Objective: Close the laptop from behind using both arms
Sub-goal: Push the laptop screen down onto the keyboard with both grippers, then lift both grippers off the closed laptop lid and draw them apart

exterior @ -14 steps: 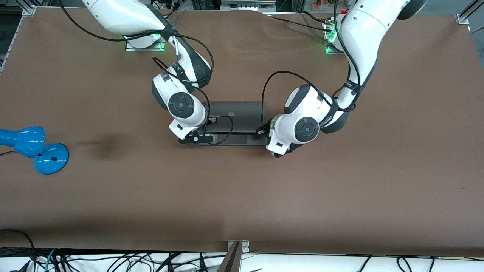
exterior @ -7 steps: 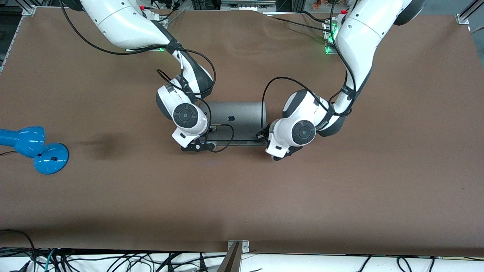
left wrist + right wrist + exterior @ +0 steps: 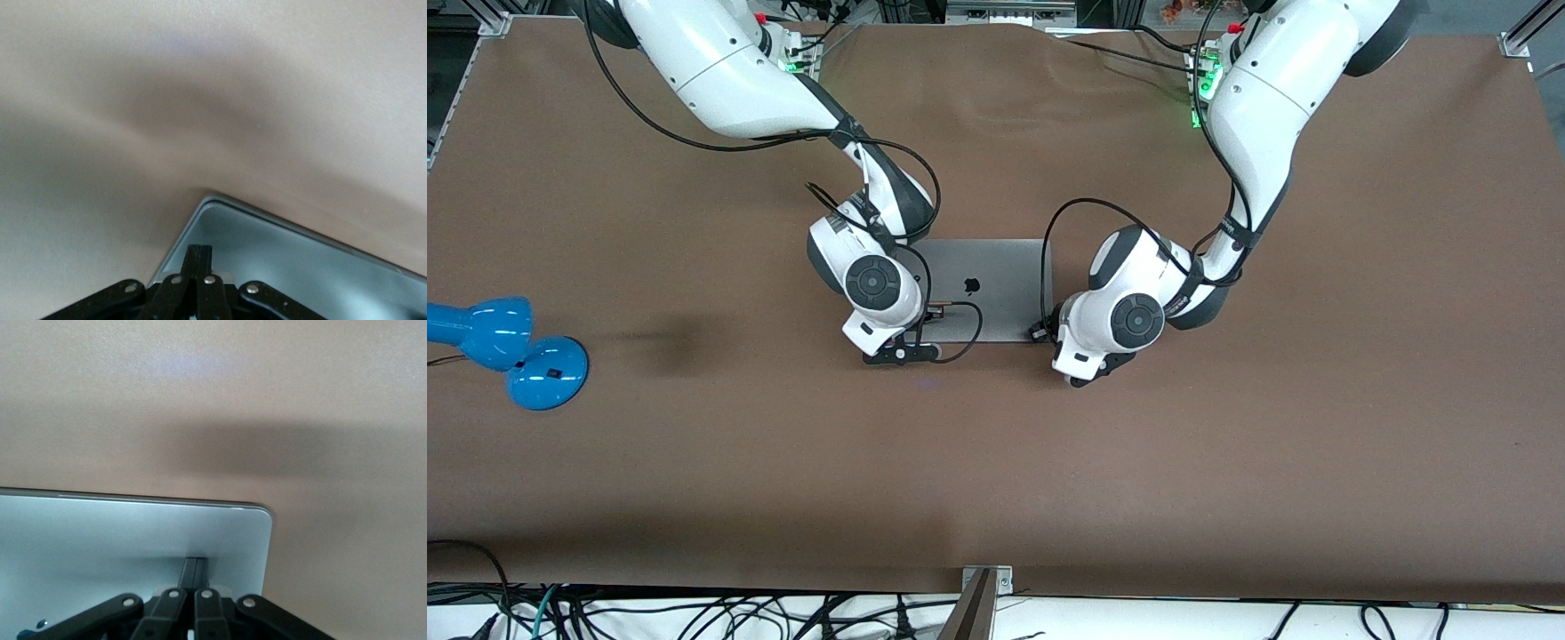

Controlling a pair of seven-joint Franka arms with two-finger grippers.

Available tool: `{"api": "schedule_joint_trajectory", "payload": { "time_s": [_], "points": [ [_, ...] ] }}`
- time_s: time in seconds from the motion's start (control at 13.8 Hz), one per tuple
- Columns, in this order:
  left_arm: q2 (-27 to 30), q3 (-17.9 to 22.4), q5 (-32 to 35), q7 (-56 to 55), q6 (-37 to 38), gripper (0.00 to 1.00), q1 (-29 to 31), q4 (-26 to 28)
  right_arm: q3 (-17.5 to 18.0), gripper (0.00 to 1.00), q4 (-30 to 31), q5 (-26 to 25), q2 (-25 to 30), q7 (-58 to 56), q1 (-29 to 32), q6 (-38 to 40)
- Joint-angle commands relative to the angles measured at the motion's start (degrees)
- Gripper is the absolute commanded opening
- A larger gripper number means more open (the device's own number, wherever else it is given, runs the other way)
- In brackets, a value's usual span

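The space-grey laptop (image 3: 996, 289) lies in the middle of the table with its lid down flat, apple logo up; no keyboard shows. My right gripper (image 3: 195, 563) is shut, its fingertips resting on the lid (image 3: 133, 540) near the corner toward the right arm's end. My left gripper (image 3: 199, 251) is shut, its fingertips resting on the lid (image 3: 287, 260) near the corner toward the left arm's end. In the front view both wrists, right (image 3: 876, 293) and left (image 3: 1129, 320), hang over the laptop's edge nearer the front camera and hide the fingers.
A blue desk lamp (image 3: 511, 351) lies on the brown table (image 3: 996, 462) at the right arm's end. Black cables loop from both wrists over the laptop. A metal post (image 3: 978, 604) stands at the table edge nearest the front camera.
The lid has come down from part open, keyboard strip showing, to flat. Both grippers moved down and toward the front camera with it.
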State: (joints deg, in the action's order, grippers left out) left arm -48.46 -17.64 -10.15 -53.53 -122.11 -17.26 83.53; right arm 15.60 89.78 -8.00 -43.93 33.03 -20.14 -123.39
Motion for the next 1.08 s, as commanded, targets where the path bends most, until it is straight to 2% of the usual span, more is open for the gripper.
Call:
{"api": "schedule_joint_trajectory", "payload": {
  "time_s": [0.0,0.29,0.43,0.51,0.58,0.65,1.01],
  "points": [
    [-1.7,0.4,1.9,-0.3,-0.3,0.03,-0.8,-2.0,0.1,0.00,-1.4,-0.8,-1.6,0.4,-0.4,-1.1],
    [-2.1,0.4,2.6,-0.3,-0.7,0.03,-0.8,-2.0,0.1,0.00,-3.0,0.0,-0.6,-0.5,0.2,-0.1],
    [-2.0,0.4,2.6,-0.3,-0.8,0.04,-0.7,-2.1,0.2,0.99,-3.7,0.1,0.4,0.0,0.9,1.6],
    [-1.7,0.4,2.6,-0.3,-0.8,0.09,-0.6,-2.1,0.1,1.00,-3.6,0.3,2.2,-0.2,1.0,2.5],
    [-1.5,0.4,2.8,-0.1,-0.8,0.47,-0.6,-2.1,0.0,1.00,-3.6,0.3,3.3,-0.2,1.5,4.4],
    [-0.7,0.4,3.6,0.1,-0.8,0.99,-0.2,-2.1,-0.1,1.00,-3.6,0.4,5.0,-0.3,3.0,6.4],
    [3.4,0.1,6.5,0.0,-0.1,1.00,2.6,-2.1,0.0,1.00,-3.6,0.4,10.5,-1.5,8.2,14.4]
  ]
}}
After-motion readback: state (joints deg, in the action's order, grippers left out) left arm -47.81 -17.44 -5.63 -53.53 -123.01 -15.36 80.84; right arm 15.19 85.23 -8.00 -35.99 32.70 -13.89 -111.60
